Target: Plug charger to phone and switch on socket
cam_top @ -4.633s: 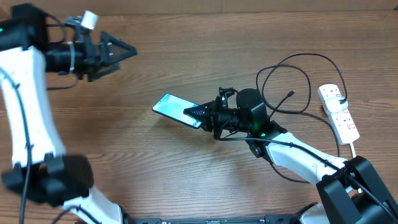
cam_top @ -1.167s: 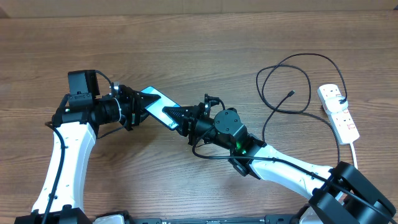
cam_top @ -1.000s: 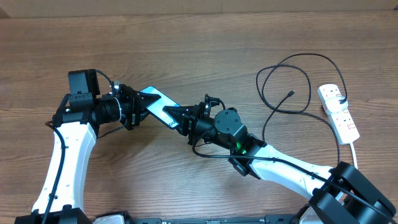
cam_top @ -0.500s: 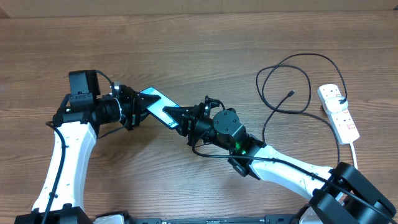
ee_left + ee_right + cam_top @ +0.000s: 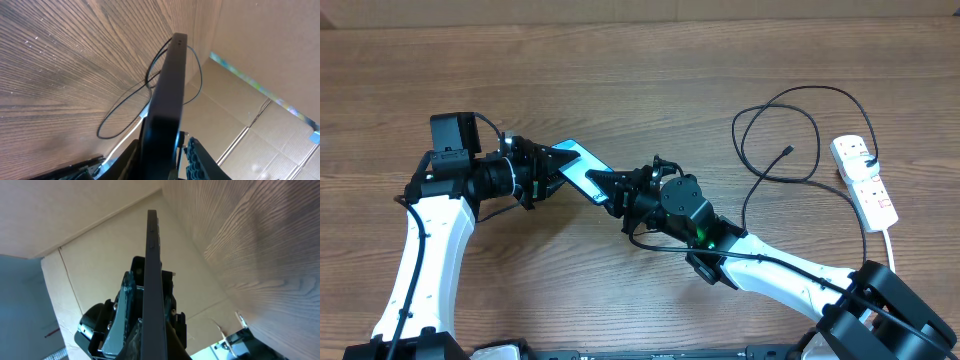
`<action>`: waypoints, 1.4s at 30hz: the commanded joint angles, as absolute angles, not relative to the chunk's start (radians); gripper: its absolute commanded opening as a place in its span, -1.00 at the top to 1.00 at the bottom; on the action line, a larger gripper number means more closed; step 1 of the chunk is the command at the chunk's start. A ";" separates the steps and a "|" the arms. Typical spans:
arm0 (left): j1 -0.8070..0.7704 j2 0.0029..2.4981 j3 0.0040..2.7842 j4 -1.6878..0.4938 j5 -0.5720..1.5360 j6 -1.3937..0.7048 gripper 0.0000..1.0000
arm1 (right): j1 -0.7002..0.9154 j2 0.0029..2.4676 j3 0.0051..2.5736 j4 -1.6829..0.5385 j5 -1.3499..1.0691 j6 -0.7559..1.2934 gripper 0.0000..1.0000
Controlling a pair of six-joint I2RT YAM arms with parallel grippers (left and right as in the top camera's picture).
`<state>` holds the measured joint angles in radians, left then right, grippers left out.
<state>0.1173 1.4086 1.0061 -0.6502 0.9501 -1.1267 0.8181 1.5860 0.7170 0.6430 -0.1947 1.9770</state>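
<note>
Left of the tabletop's (image 5: 650, 70) centre, the phone (image 5: 578, 166) hangs pinched in the right pincer alone, the left pincer (image 5: 552, 170) around it but not yet closed, its long axis joining them. The charger connector (image 5: 788, 152) lies well apart toward the right edge near the socket (image 5: 863, 178), closer to the right arm.

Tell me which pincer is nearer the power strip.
Right. The right pincer grips the phone at the end facing the power strip. The left pincer is at the phone's opposite end, farther from the strip.
</note>
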 commanded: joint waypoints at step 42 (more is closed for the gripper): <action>0.110 1.406 1.008 -0.583 0.995 -1.071 0.91 | 0.859 1.577 0.727 0.687 -0.230 2.072 0.92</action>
<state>0.1173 1.4086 1.0054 -0.6235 0.9588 -1.0698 0.8246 1.5860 0.7170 0.6724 -0.1654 2.0235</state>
